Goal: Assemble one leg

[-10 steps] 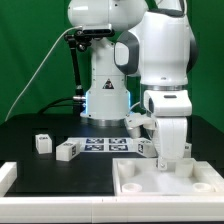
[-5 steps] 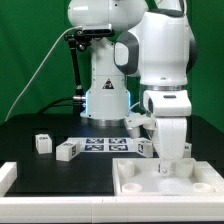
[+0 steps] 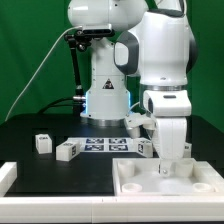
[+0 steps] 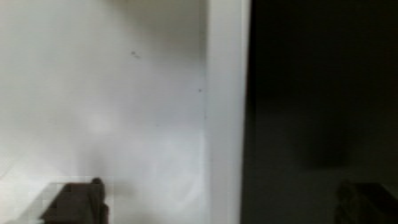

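My gripper (image 3: 170, 158) hangs low over the far part of the large white tray-like piece (image 3: 140, 184) at the exterior view's right. In the wrist view my gripper (image 4: 219, 205) is open, its dark fingertips (image 4: 75, 202) wide apart, with only the tray's white surface and raised rim (image 4: 228, 110) and the dark table between them. No leg is in the jaws. Small white tagged legs stand on the black table: one (image 3: 42, 143) at the exterior view's left, one (image 3: 67, 150) beside it, and one (image 3: 146, 148) just left of my gripper.
The marker board (image 3: 105, 143) lies flat on the table between the legs. The robot's white base (image 3: 105, 95) stands behind it. A black stand (image 3: 75, 60) rises at the back left. A white edge piece (image 3: 6, 176) lies at the front left.
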`<state>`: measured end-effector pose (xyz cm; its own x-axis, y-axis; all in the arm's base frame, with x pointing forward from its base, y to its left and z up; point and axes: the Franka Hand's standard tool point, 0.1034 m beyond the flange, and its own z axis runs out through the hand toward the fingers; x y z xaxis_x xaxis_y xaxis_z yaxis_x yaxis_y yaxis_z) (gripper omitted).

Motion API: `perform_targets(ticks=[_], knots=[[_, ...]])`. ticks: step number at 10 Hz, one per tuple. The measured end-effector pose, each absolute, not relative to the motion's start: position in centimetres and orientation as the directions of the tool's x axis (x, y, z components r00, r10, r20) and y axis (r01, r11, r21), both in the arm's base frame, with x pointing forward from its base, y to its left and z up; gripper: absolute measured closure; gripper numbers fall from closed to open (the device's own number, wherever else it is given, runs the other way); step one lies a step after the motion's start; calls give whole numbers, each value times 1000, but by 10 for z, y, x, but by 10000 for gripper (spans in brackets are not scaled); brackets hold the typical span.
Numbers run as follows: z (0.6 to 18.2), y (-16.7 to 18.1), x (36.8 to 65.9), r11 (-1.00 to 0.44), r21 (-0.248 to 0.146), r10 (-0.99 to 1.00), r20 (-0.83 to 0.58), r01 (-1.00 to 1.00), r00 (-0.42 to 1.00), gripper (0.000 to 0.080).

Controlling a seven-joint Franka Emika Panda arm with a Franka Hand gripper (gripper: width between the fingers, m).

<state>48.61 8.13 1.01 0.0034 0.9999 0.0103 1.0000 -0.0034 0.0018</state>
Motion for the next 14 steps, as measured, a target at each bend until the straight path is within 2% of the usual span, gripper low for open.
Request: perform_targets(ticks=[1,5,8,9,10,12,14], knots=[[16,83,485,-32,9,999,9,999,32,151],[64,89,480,-110,75,994,2,991,110,151],[65,89,480,-175,74,985,9,982,175,151],[64,89,480,-272,71,962,18,960,271,151],[64,89,480,-310,70,951,21,948,309,151],[65,90,479,-484,62,875,41,873,483,151],[63,101,473,-771,26,635,86,636,767,151]])
